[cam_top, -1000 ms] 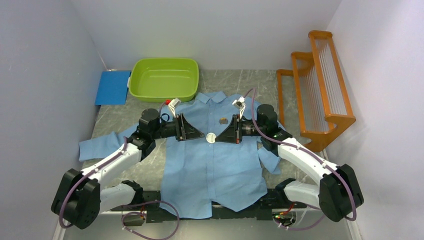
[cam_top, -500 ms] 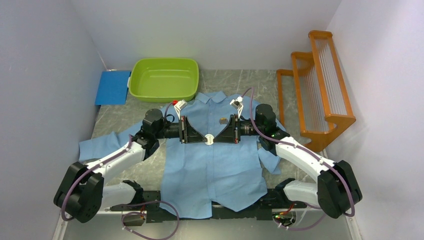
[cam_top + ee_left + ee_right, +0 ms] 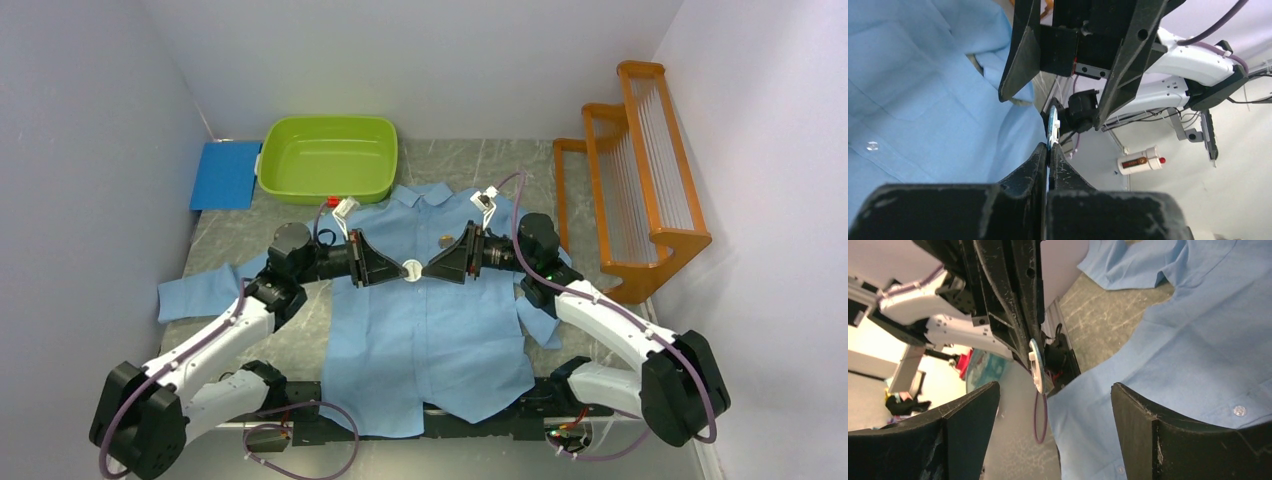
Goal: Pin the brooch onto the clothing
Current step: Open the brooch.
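- Your left gripper (image 3: pixel 1048 151) is clamped tight on the brooch (image 3: pixel 1052 126). It's a thin white round disc, pinched by its edge so it stands edge-on btwn the fingers.
- Brooch is up in the air over the shirt (image 3: pixel 430 330), roughly above the button line at chest level, not touching the cloth afaict.
- Your right gripper (image 3: pixel 1055 387) is spread wide w/ nothing in it. It points straight at the left one, tips just beside the disc. From the right wrist cam the disc lines up w/ the gap btwn its fingers, no contact that I can see.
- Shirt lies flat on the table (image 3: pixel 215 235), front up. Collar is at the far side, right by the green tub (image 3: pixel 328 158), and the sleeves go out to both sides.
- There's a small dark spot (image 3: pixel 447 240) on the shirt's chest just beyond the right gripper, too small to tell what it is.
- Blue pad (image 3: pixel 225 173) sits left of the tub and the wooden rack (image 3: pixel 630 170) is on the right side of the table, both well apart from the grippers.
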You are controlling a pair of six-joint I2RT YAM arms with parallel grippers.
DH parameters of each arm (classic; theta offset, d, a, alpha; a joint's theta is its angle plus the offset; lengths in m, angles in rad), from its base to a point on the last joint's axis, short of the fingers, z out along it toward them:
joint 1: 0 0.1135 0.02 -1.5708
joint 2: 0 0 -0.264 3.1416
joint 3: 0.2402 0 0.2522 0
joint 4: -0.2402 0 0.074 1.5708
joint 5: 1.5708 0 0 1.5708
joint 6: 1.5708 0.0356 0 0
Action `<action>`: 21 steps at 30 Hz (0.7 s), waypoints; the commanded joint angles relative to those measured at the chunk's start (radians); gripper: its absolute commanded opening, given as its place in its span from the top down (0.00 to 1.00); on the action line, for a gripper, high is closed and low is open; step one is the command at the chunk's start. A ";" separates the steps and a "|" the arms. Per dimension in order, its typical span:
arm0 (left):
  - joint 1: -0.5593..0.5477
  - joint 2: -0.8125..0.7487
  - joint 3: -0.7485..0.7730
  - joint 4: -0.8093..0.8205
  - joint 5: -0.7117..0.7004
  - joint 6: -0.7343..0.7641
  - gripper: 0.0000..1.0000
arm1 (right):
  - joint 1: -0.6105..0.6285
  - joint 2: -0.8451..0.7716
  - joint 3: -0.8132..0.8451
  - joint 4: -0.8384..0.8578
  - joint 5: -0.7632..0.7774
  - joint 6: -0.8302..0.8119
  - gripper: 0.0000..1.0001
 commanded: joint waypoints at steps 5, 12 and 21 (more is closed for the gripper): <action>-0.005 -0.120 -0.006 0.125 -0.152 0.070 0.97 | 0.085 0.008 0.035 0.163 0.129 0.160 0.19; -0.007 -0.190 -0.021 0.151 -0.178 0.102 0.98 | 0.144 0.056 0.088 0.201 0.141 0.165 0.37; -0.009 -0.217 -0.027 0.109 -0.183 0.095 0.97 | 0.153 0.064 0.119 0.226 0.154 0.156 0.39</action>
